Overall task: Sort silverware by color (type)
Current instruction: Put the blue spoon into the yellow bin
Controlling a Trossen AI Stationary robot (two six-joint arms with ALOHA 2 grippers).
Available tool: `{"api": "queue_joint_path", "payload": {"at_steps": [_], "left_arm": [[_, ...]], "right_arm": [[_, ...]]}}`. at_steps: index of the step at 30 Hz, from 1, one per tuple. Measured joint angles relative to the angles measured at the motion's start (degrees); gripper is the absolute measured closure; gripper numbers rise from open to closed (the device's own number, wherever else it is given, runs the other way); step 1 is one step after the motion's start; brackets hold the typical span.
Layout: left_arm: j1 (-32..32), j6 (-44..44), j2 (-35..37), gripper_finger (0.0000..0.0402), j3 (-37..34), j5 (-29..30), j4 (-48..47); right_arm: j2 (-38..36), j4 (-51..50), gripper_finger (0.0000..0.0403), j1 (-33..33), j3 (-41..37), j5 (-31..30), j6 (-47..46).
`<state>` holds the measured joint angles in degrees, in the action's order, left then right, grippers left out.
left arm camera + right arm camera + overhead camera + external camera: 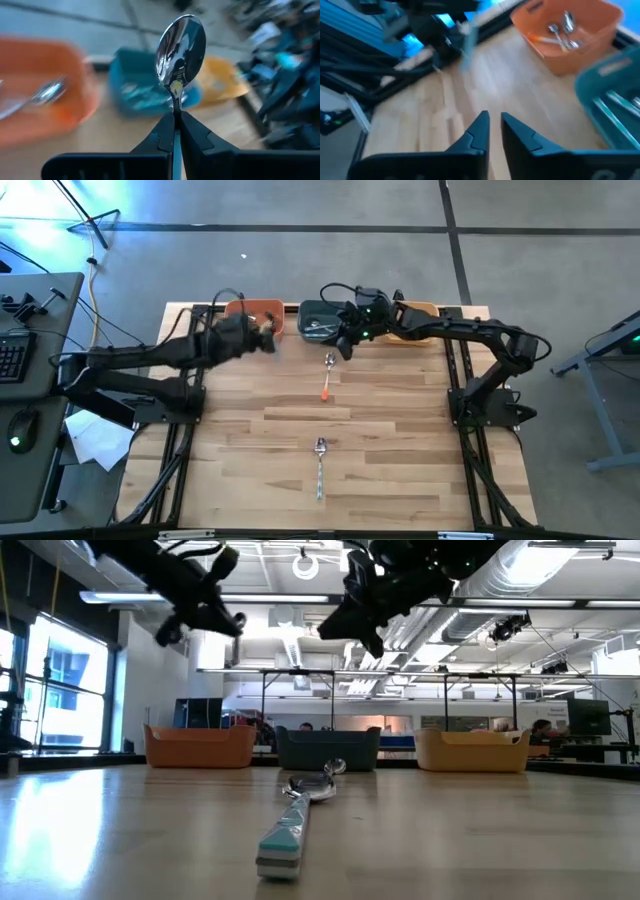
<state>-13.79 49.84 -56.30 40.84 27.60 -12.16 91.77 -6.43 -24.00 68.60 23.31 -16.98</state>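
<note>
My left gripper (pixel 268 340) hovers above the table beside the orange bowl (pixel 256 313) and is shut on a spoon (pixel 181 46). The spoon's shiny head sticks up above the fingertips; its light-blue handle shows below them. My right gripper (pixel 346 348) hangs in the air by the teal bowl (pixel 318 321), open by a narrow gap (pixel 493 121) and holding nothing. An orange-handled spoon (pixel 328 376) lies flat mid-table. A light-blue-handled piece (pixel 320 466) lies flat nearer the near edge, also in the low view (pixel 292 822). Spoons lie in the orange bowl (pixel 564 31). My left gripper pinches the spoon by its neck (pixel 176 98), just below the head, between the two fingertips (pixel 165 134). The fingers lie across the spoon, and its head points up above them. The spoon is lifted clear of the table.
Three bowls stand in a row along the far edge: orange, teal, and yellow (pixel 417 314). Silverware lies in the teal bowl (pixel 616 102). Both arms reach in over the far half. Bare wood lies left and right of the two loose pieces. A desk with a keyboard stands left of the table.
</note>
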Motion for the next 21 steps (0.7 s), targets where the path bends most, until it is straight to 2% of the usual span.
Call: {"api": "queue_joint_path", "payload": {"at_steps": [4, 8, 16, 21], "left_arm": [[-8.3, -5.9, -3.6, 0.0401, 0.0, -10.3, 12.7], [-12.3, -6.6, -8.5, 0.0401, 0.0, -17.7, 22.0], [-12.8, -3.7, -17.9, 0.0401, 0.0, -21.9, 38.7], [-12.8, -2.9, -21.1, 0.0401, 1.1, -22.3, 42.3]], "right_arm": [[0.0, 3.4, 0.0329, 2.0, 0.0, -4.2, -2.3], [0.0, 5.7, 0.0288, 3.3, 0.0, -9.0, -4.1], [0.0, 10.6, 0.0243, 5.4, 0.0, -17.4, -6.1], [0.0, 9.1, 0.0237, 6.0, 0.0, -24.9, -6.0]]}}
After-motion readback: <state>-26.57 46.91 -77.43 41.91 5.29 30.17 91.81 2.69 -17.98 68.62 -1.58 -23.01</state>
